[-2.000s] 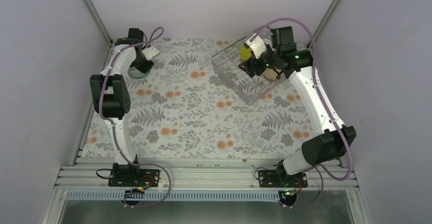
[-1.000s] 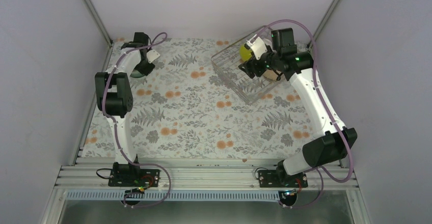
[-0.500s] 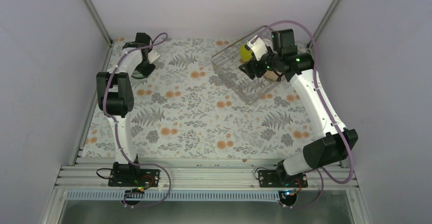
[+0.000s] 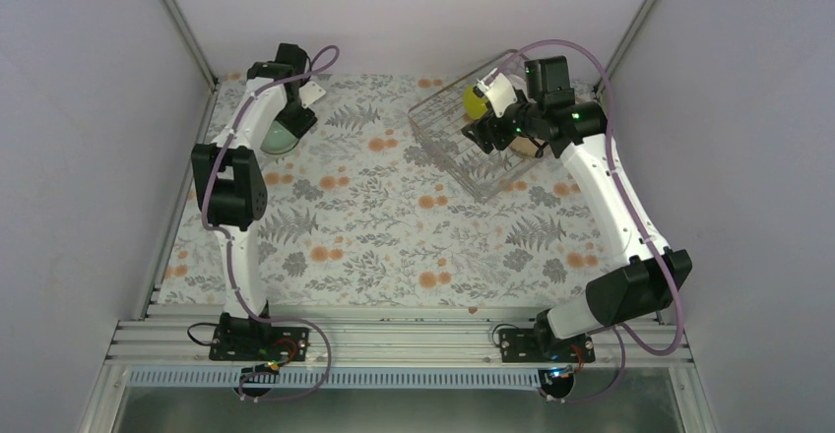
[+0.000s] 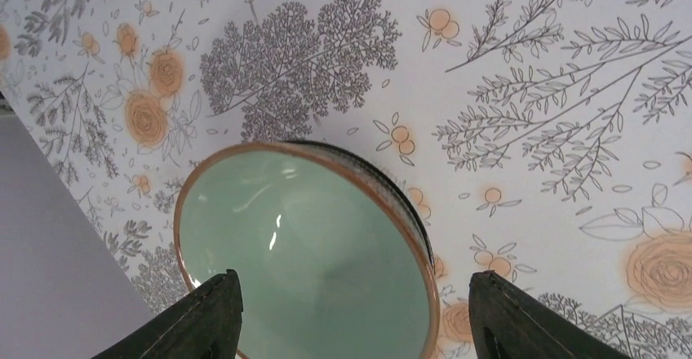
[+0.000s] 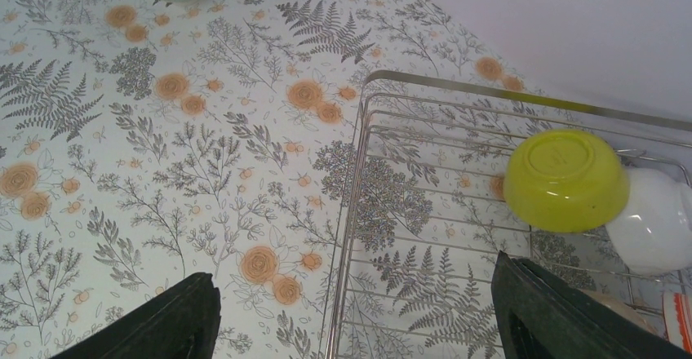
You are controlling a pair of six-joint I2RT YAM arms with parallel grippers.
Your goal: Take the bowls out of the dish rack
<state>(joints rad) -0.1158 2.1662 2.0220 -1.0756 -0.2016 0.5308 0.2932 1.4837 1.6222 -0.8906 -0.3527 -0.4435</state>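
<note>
The mint green bowl [image 5: 302,253] stands upright on the floral cloth at the far left, also seen as the bowl [image 4: 279,139] from the top view. My left gripper [image 5: 359,318] hovers above it, open, with nothing held. The wire dish rack [image 6: 359,179] sits at the far right [image 4: 438,138]. Inside it a yellow-green bowl [image 6: 563,181] lies upside down, touching a white bowl [image 6: 657,220]. A red-orange patch [image 6: 677,322] shows at the frame's edge. My right gripper [image 6: 359,318] hangs open over the rack's near-left rim, empty.
Grey walls close off the back and both sides. The floral cloth [image 4: 394,226] covers the table between the bowl and the rack. The aluminium rail [image 4: 394,340] with both arm bases runs along the near edge.
My left gripper has opened, let go of the mint green bowl, and drawn up and to the right of it. The right arm has stayed over the rack.
</note>
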